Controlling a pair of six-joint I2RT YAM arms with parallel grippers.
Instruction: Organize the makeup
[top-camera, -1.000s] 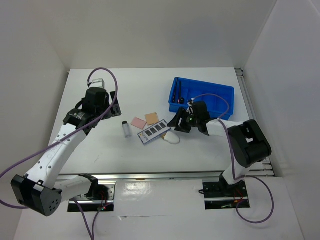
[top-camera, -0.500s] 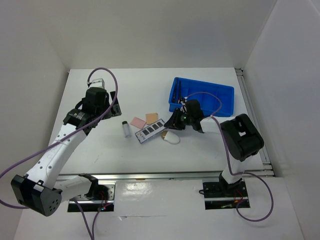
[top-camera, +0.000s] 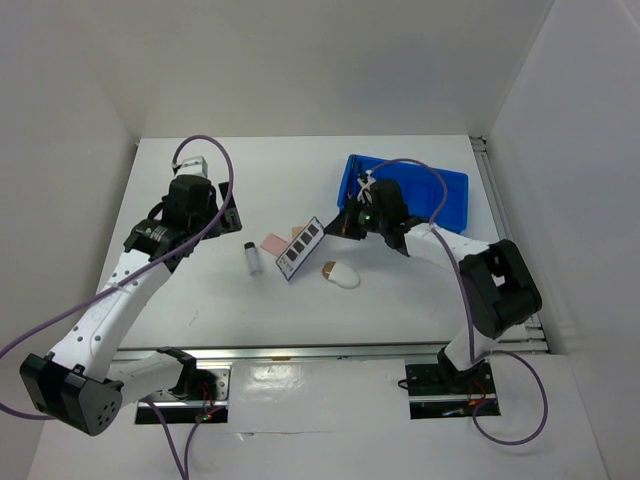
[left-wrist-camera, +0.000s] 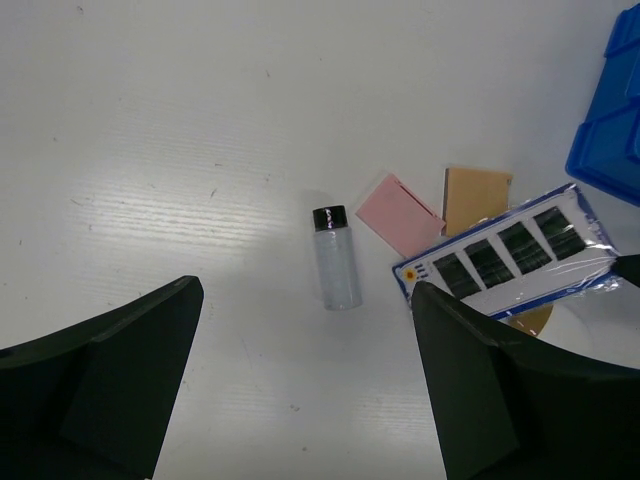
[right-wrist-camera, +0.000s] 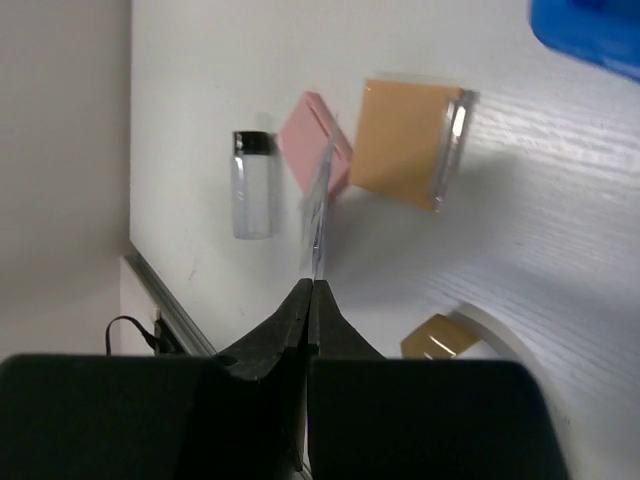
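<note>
Tabletop (left-wrist-camera: 150, 150): palette (left-wrist-camera: 510, 255) partly covers tan pad (left-wrist-camera: 477, 197).

We count one eyeshadow palette (top-camera: 302, 248), with four dark pans in a row. There is one clear vial (left-wrist-camera: 336, 258) with one black cap. We count two square pads: one pink pad (left-wrist-camera: 398, 213) and one tan pad (left-wrist-camera: 477, 198). One white sponge (top-camera: 343, 277) lies on the one desk (top-camera: 420, 295). One blue tray (top-camera: 420, 195) stands far right. We count two arms and two claws: the left claw (left-wrist-camera: 308, 290) and the right claw (right-wrist-camera: 312, 290).
</note>
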